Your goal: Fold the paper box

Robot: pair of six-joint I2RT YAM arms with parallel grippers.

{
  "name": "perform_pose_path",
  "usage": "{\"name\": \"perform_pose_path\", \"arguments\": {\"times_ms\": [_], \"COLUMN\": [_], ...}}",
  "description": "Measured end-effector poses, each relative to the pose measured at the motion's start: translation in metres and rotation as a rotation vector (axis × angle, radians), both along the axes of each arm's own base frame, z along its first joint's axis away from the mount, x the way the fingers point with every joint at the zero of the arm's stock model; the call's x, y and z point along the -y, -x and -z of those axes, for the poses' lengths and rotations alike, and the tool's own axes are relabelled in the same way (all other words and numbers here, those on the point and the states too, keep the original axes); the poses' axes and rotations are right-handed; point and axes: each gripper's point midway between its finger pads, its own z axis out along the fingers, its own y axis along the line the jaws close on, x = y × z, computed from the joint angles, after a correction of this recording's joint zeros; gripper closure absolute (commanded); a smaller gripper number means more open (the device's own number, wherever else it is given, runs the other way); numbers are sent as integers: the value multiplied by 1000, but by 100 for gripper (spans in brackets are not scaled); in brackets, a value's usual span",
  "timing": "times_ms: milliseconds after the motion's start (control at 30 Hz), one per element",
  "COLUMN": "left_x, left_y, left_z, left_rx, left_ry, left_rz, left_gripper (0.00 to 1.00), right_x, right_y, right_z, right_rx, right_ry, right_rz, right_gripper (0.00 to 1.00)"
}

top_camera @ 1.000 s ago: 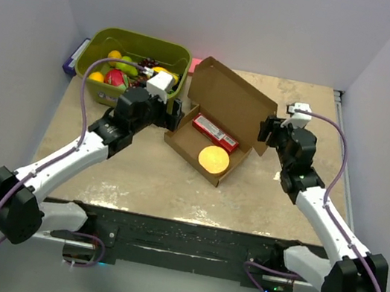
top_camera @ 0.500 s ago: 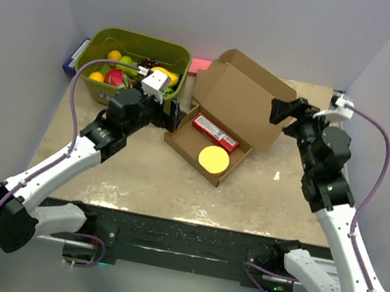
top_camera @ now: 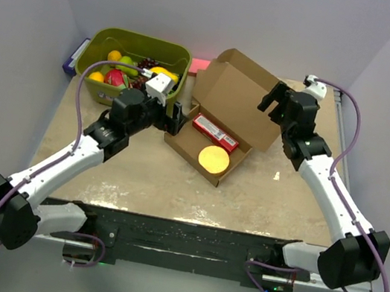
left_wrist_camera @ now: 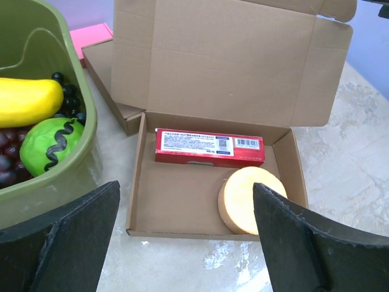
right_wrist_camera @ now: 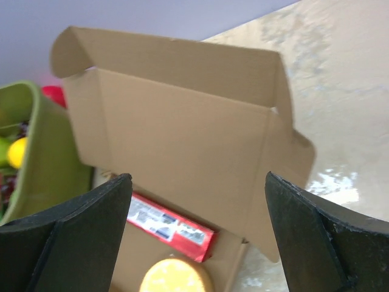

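The paper box (top_camera: 236, 93) lies open mid-table, its lid (left_wrist_camera: 225, 61) standing up at the back with the front flap curled over. In its tray lie a red pack (left_wrist_camera: 209, 147) and a yellow round disc (left_wrist_camera: 249, 191). My left gripper (top_camera: 176, 116) hovers open at the tray's left end, holding nothing. The wide-open right gripper (top_camera: 271, 99) is by the lid's upper right edge, and the lid (right_wrist_camera: 182, 134) shows between its fingers without being pinched.
A green bin (top_camera: 134, 38) of toy fruit stands at the back left, close to my left gripper. A pink object (top_camera: 200, 64) and a smaller brown cardboard box (left_wrist_camera: 100, 58) lie behind the paper box. Grey walls close in three sides.
The right arm swung from the box's right side up to the lid's top right and opened wider. The lid now leans further back. The left arm barely moved.
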Motion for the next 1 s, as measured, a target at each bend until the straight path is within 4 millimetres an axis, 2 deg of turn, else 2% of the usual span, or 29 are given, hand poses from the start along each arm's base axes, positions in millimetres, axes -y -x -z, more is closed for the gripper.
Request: {"name": "perform_pose_path", "arguments": {"times_ms": [233, 333, 567, 767, 867, 900, 1000], "left_x": [6, 7, 9, 11, 11, 11, 11], "left_y": [2, 2, 2, 3, 3, 3, 3], "left_z": [4, 8, 10, 10, 10, 10, 10], "left_rx": [-13, -21, -27, -28, -28, -28, -28], "left_ry": [2, -1, -2, 0, 0, 0, 1], "left_rz": [33, 39, 51, 60, 63, 63, 65], "left_gripper": [6, 6, 6, 6, 6, 6, 6], "right_x": [26, 32, 34, 45, 50, 51, 50], "right_y": [-4, -17, -52, -61, -63, -65, -68], "right_z": [-5, -2, 31, 47, 48, 47, 46], "right_rx": [21, 3, -100, -153, -159, -157, -152], "right_ry": [145, 216, 374, 460, 471, 472, 468], "right_rz": [87, 114, 122, 151, 162, 162, 139], "right_gripper": [11, 12, 14, 19, 36, 49, 71]}}
